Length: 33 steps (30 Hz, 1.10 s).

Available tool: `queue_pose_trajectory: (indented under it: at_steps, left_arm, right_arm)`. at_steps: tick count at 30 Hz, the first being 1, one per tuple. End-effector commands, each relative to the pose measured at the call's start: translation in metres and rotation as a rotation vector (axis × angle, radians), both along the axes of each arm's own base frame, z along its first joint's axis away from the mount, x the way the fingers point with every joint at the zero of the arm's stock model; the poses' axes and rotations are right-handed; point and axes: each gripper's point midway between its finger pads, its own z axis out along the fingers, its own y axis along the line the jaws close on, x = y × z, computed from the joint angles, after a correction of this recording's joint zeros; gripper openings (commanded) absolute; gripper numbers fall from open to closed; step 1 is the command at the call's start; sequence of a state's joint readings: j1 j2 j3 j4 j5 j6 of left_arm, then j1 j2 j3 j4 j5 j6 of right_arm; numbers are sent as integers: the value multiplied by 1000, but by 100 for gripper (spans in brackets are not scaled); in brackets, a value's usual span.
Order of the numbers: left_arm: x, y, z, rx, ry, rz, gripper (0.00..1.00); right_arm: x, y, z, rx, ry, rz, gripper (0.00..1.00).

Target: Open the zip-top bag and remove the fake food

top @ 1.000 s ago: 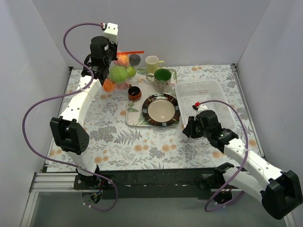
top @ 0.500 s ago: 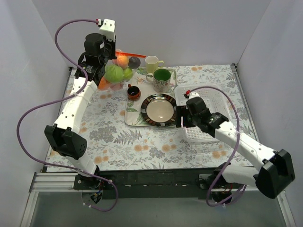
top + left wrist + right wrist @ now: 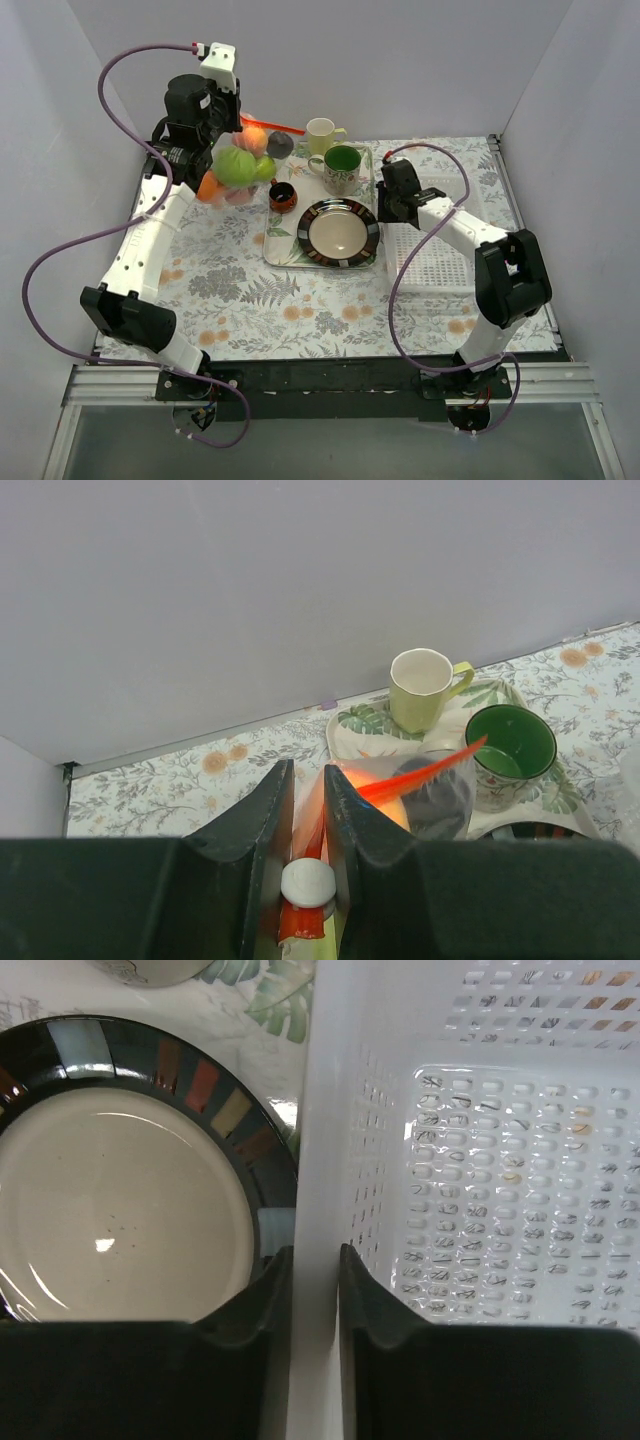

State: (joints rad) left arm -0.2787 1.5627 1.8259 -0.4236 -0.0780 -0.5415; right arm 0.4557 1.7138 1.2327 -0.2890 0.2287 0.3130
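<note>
The zip-top bag (image 3: 238, 168), limp, food-heavy, hangs pinched by its stiff zip strip (image 3: 420, 773) in my left end effector (image 3: 308, 776); right end effector (image 3: 313, 1256) clamps the basket (image 3: 330, 1110).

The desk (image 3: 300, 300) wears a leafy floral print, the plate (image 3: 340, 232) is cream with a dark, multicoloured striped rim, the basket (image 3: 435, 272) is white, and the clear zip-top bag (image 3: 240, 165) carries an orange-red strip.

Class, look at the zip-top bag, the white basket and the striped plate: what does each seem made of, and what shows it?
The zip-top bag: thin clear glossy plastic film; contents show through it. The basket: likely moulded white plastic, slight sheen; rows of punched-looking holes. The plate: probably glazed ceramic; shiny highlight, coloured rim bands.
</note>
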Motion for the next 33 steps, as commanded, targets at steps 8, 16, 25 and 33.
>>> queue_pose_trajectory:
  at_steps: [8,16,25,33]
  left_arm:
    - [-27,2,34,-23,-74,-26,4]
    - [-25,-3,32,-35,-63,-48,4]
    - [-27,-2,35,-29,-71,-47,4]
    - [-26,-4,41,-35,-81,-56,4]
  right_arm:
    - [-42,7,29,86,-70,122,1]
    - [-95,5,73,93,-147,190,1]
    - [-189,77,107,241,-214,727,1]
    - [-287,132,132,241,-307,1151,1]
